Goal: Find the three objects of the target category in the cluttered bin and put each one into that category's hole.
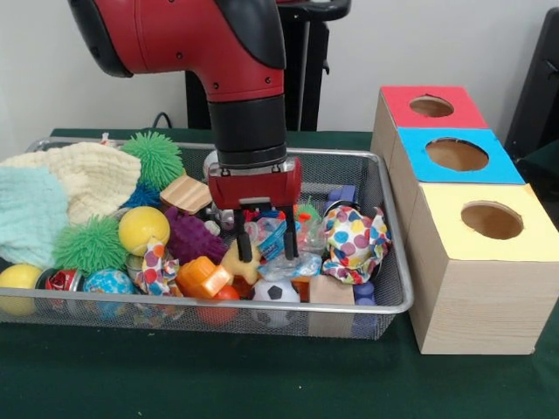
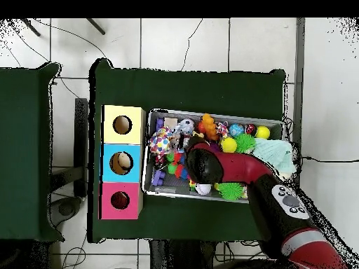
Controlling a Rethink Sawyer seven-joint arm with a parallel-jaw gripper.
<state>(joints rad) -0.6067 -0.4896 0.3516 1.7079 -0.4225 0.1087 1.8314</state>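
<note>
1. Nearest me, at six o'clock, the green desk (image 1: 218, 375) carries the bin (image 1: 397, 301), its front rim just behind a bare strip of cloth
2. Just inside that rim lie a small football (image 1: 276, 291) and an orange block (image 1: 203, 278); between them, at about seven o'clock from the claw, a tan-yellow plush toy (image 1: 239, 264) pokes up, one of the three objects by my guess
3. It should be light, soft and squashy, so a pinch across its plump middle looks the safest hold
4. The claw (image 1: 265, 246) hangs mid-bin, its two dark fingers (image 1: 245, 248) parted fully and pointing down into the clutter; I see nothing gripped
5. Farthest off, at two o'clock, the red-topped box's hole (image 1: 431, 106) waits, behind the blue and yellow ones
</note>
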